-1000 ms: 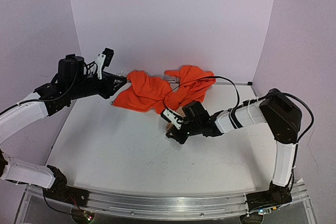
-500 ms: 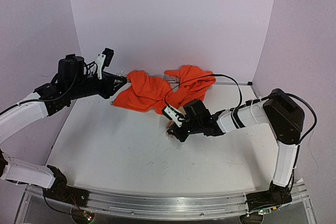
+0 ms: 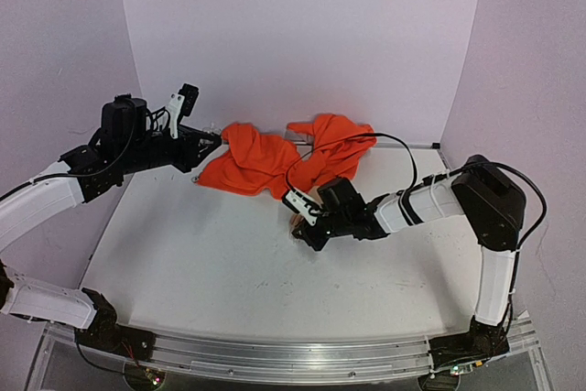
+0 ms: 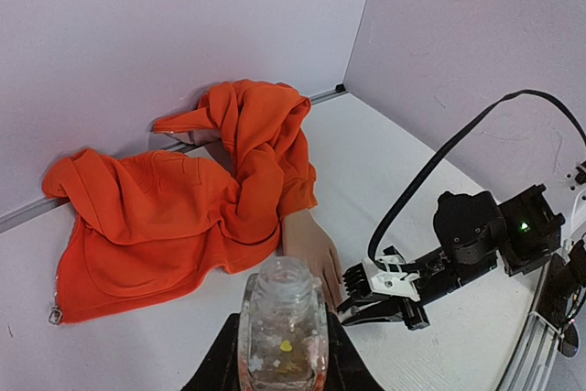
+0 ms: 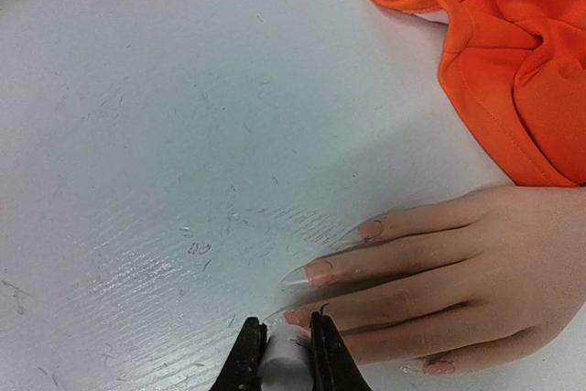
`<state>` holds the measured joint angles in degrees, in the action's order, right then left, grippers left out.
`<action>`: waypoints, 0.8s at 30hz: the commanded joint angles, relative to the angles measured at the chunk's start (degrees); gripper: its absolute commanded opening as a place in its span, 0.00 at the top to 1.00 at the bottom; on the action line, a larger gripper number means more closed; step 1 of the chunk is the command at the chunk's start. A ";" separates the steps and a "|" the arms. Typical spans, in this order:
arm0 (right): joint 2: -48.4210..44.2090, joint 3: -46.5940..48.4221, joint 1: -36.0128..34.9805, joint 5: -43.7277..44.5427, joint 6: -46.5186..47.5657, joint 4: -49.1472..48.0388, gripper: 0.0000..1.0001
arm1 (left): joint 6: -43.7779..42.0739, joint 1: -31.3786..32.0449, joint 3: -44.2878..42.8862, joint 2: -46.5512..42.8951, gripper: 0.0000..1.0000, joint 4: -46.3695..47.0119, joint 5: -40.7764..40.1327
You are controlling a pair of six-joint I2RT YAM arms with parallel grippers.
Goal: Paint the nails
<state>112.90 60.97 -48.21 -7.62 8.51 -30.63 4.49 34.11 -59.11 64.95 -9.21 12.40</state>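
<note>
right claw [image 5: 282, 343] pinching white cap [image 5: 286, 363], at nails [image 5: 316, 272]

Orange garment [image 3: 265, 160]: lies crumpled at the back of the counter [image 3: 211, 258], against the foot of the rear wall [image 3: 302, 34], in two heaped lobes joined at the middle. A zip pull [image 4: 55, 315] shows at one outer corner, resting on the counter.

Counter: white, with fine scratches and scuffs [image 5: 197, 249]. An aluminium rail [image 3: 275, 357] runs along its near edge.

Walls: pale lilac, on three sides.

Clear bottle [image 4: 282, 327]: at the bottom edge of the left wrist view, with pale flecks and one yellow speck inside.

Small white piece [image 5: 286, 362]: at the bottom edge of the right wrist view, partly cut off; kind not determinable.
</note>
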 commanded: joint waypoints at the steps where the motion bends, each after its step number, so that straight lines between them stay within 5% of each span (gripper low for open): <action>1: 0.39 2.40 -0.31 -0.26 -0.08 0.83 1.00 | -0.45 -0.27 -0.56 -0.89 1.00 1.66 0.78; 13: -2.65 1.39 -0.63 -4.22 0.10 0.83 1.00 | -0.45 -0.27 -0.44 -1.18 1.00 1.67 0.82; 24: -3.70 1.02 -0.74 4.33 -0.72 -0.57 1.00 | -0.27 -0.27 -0.57 -1.05 1.00 1.66 1.07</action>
<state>111.33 61.10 -48.58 -6.04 8.29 -30.44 4.49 34.11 -59.11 64.95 -9.21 12.45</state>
